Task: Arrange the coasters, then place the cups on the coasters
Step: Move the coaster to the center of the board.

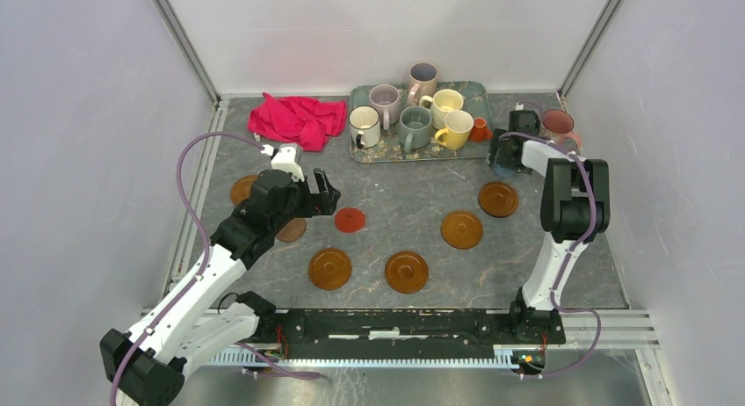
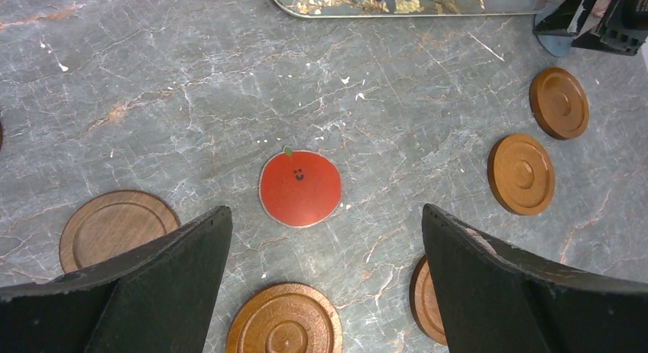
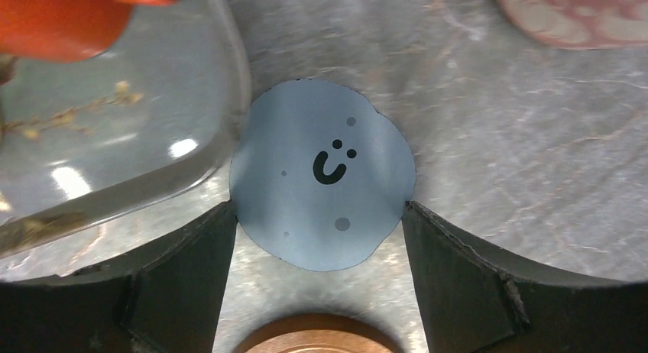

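With cups point(image 1: 413, 127) unplaced, the tray point(image 1: 379, 153) is kept at the table's point(image 1: 395, 221) far edge. Amber coasters point(image 1: 407, 271) are spread mid-table. The red coaster point(image 2: 299, 188) is beside the raised, wide-open left gripper point(image 2: 325, 215). The blue coaster point(image 3: 321, 185), beside the tray, is flanked by the right gripper point(image 3: 317, 208); whether it is gripped cannot be told.

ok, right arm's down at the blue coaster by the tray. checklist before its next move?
1. Blue coaster between the right gripper fingers: ok, one finger on each side.
2. Firm grip on it: cannot tell; the tips reach its edge, contact unclear.
3. Clearance from the tray: not ok; the coaster lies right against the rim.
4. Pink floral cup clear of the fingers: ok, apart.
5. Left gripper out of the way: ok; open, empty, raised beside the red coaster.
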You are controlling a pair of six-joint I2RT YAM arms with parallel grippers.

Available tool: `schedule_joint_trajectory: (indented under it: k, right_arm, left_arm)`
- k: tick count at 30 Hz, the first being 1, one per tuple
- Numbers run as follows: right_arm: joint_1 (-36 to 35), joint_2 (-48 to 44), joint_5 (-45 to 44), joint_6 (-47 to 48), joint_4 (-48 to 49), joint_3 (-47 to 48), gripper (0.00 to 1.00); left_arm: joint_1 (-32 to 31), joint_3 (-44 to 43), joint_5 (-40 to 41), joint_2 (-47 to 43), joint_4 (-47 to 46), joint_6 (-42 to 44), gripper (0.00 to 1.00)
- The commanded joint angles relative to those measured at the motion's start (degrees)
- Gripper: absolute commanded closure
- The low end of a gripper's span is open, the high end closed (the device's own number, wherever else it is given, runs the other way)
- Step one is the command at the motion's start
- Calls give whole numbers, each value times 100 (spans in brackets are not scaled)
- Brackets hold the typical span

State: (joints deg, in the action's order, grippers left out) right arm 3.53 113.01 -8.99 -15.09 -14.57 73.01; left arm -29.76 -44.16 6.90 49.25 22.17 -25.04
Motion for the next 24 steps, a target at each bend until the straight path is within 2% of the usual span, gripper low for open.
schedule_joint_trajectory:
  k: [1,9,14,24]
  right_arm:
    - [-526,100,298,42,-86,-164,17]
    - [-1162,38,305,-22,-63,-261,18]
    - [-1316,19,220,-18,-65,-259,17]
    - [-1309,-413,-77,270,-270,79,7]
  left_arm:
    - [-33,-18,-55,39,-180,271,0]
    - [-30,-5,-25,70,-179,271,0]
    - [-30,1,13,52,-154,269,0]
    - [-30,21,73,44,-133,267,0]
